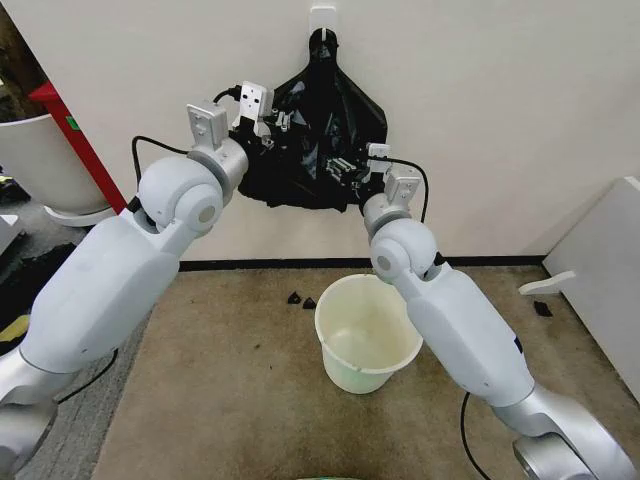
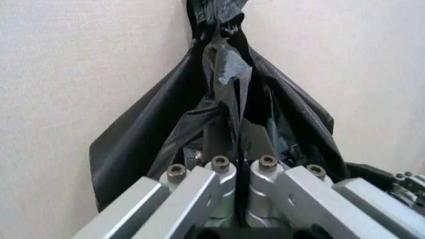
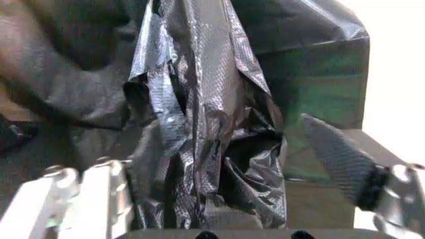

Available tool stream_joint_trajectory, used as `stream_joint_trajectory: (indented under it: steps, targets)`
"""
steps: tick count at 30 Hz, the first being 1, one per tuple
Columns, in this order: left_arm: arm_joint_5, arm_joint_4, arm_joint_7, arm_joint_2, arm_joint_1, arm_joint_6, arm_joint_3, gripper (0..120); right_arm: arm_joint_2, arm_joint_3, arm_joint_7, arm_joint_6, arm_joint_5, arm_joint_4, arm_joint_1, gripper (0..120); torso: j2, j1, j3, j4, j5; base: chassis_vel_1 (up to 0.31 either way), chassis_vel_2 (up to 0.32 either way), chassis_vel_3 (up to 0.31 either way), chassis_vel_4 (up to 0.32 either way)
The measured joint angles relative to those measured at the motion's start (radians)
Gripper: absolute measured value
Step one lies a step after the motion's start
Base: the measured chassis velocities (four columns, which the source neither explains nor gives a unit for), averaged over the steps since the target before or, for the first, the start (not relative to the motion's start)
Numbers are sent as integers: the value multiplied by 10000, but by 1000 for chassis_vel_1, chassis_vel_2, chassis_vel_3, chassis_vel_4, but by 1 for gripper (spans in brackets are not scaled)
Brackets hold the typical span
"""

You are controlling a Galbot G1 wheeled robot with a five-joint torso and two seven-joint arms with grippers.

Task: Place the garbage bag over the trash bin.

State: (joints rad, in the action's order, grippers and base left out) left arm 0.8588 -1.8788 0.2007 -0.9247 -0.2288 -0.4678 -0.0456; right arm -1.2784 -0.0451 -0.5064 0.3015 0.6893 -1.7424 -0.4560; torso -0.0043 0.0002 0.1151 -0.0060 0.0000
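A bunch of black bags (image 1: pixel 320 130) hangs from a white wall hook (image 1: pixel 322 25). My left gripper (image 1: pixel 283 125) is raised against its upper left side. In the left wrist view that gripper (image 2: pixel 237 144) is shut on a crinkled fold of the garbage bag (image 2: pixel 226 74) pulled out in front of the bunch. My right gripper (image 1: pixel 345 165) is at the bunch's lower right. Its fingers (image 3: pixel 339 154) stand wide apart around a loose, glossy hanging sheet of the bag (image 3: pixel 192 114). The cream-white trash bin (image 1: pixel 367 375) stands upright on the floor below, under my right forearm.
A large white planter pot (image 1: pixel 35 160) and a red post (image 1: pixel 75 135) stand at the far left. A white panel (image 1: pixel 600 270) leans at the right. Small black scraps (image 1: pixel 301 300) lie on the brown floor near the wall.
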Motion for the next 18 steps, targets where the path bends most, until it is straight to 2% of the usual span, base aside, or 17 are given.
stream_joint_trajectory:
  steps: [3, 5, 8, 10, 13, 14, 16, 18]
  targets:
    - [-3, 20, 0, -12, 15, -5, 12, 0, 18, 30, 17, -61, -25, 76, 27, 57, 0, 0, 0, 0, 0, 0, 0, 0, 0]
    - [-5, 27, 0, -14, 16, -5, 20, 0, 28, 43, 18, -80, -29, 98, 35, 54, 0, 0, 0, 0, 0, 0, 0, 0, 0]
    - [-16, 45, 0, -11, -2, -6, 71, 0, 85, 77, 23, -153, -39, 91, 14, 41, 0, 0, 0, 0, 0, 0, 0, 0, 0]
    - [-21, 54, 0, -5, -33, -6, 105, 0, 119, 95, 24, -163, -35, 55, -21, 36, 0, 0, 0, 0, 1, 0, 0, 0, 0]
    - [-21, 54, 0, -5, -33, -6, 105, 0, 119, 95, 24, -163, -35, 55, -21, 36, 0, 0, 0, 0, 1, 0, 0, 0, 0]
    - [-43, 115, 2, 17, -100, -6, 208, 0, 190, 174, 29, -196, 0, -22, -97, 20, 0, 0, 0, 0, 0, 0, 0, 0, 0]
    - [-65, 151, -5, 69, -168, -6, 298, 0, 253, 268, 33, -198, 113, -79, -125, 11, 0, 0, 0, 0, 0, 0, 0, 0, 0]
    - [-67, 151, -10, 81, -192, -6, 319, 0, 274, 288, 41, -198, 143, -87, -128, 8, 0, 0, 0, 0, 0, 0, 0, 0, 0]
